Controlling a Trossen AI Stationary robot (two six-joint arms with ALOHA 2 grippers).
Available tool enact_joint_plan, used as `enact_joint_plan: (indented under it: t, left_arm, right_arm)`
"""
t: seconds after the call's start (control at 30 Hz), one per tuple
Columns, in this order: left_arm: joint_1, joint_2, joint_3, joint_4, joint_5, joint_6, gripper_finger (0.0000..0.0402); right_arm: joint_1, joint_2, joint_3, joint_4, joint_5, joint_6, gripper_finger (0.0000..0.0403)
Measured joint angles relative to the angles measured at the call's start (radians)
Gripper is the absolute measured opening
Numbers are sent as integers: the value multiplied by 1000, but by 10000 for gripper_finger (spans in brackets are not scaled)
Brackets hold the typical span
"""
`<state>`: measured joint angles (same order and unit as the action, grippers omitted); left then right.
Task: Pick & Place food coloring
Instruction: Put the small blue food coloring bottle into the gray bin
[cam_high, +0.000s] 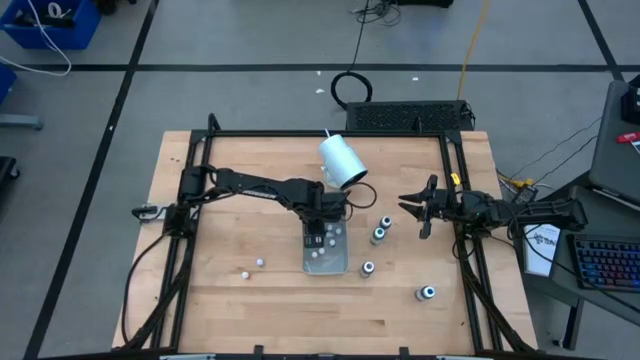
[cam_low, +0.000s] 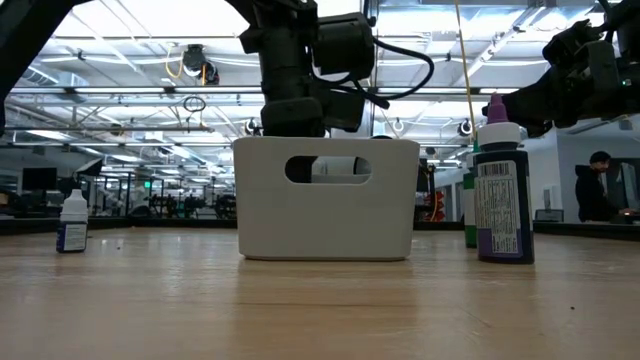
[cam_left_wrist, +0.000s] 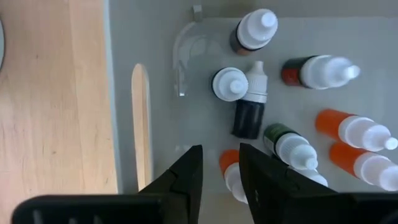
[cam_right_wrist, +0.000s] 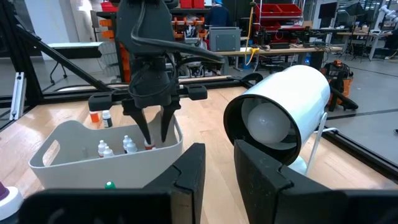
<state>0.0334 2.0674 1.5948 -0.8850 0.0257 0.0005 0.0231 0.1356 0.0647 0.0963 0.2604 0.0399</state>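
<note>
High view: your left hand (cam_high: 322, 238) hangs over the tray (cam_high: 338, 262), fingers slightly apart above the bottles (cam_left_wrist: 298, 149), grasping nothing; your right hand (cam_high: 412, 207), slightly open, waits beside the tray.

Bright, even light falls from rows of ceiling strip lamps (cam_low: 120, 70) visible in the low view, glaring white behind the left pincer (cam_low: 300, 120), which shows as a dark silhouette. The pale wooden table (cam_low: 320, 310) blurs nearest the camera. Shadows beneath the left pincer stay soft.
</note>
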Motion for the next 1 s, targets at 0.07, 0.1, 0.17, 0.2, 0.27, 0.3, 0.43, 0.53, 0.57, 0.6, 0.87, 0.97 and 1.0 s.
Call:
enact_joint_plan:
  t: [0.07,0.1,0.17,0.2,0.27,0.3,0.43,0.53,0.57,0.6,0.87,0.97,1.0]
  left_arm:
    - [0,0,0,1,0,1,98]
    - [0,0,0,0,0,5,95]
    - [0,0,0,0,0,17,92]
    - [0,-2,0,-1,0,18,92]
    - [0,-16,0,-15,0,17,92]
    - [0,-29,0,-26,0,16,92]
    - [0,-111,0,-113,-5,-22,92]
    - [-11,-194,0,-168,-10,-95,92]
    - [-19,-222,0,-185,-13,-127,92]
    - [-30,-246,0,-196,-14,-161,92]
    - [-202,-394,-187,-213,-57,-379,92]
    - [-273,-402,-304,-176,-53,-476,93]
    - [-297,-402,-336,-169,-64,-495,93]
  right_arm:
    - [0,0,0,0,0,0,77]
    - [0,0,0,0,0,0,77]
    - [0,0,0,0,0,0,77]
    - [0,0,0,0,0,0,77]
    - [0,0,0,0,0,0,77]
    - [0,0,0,0,0,0,77]
    - [0,0,0,0,0,0,77]
    - [0,0,0,0,0,0,77]
    - [0,1,0,0,0,0,77]
    - [0,0,0,0,0,0,77]
    - [0,0,0,0,0,0,77]
    - [0,0,0,0,0,0,77]
    - [0,0,0,0,0,0,77]
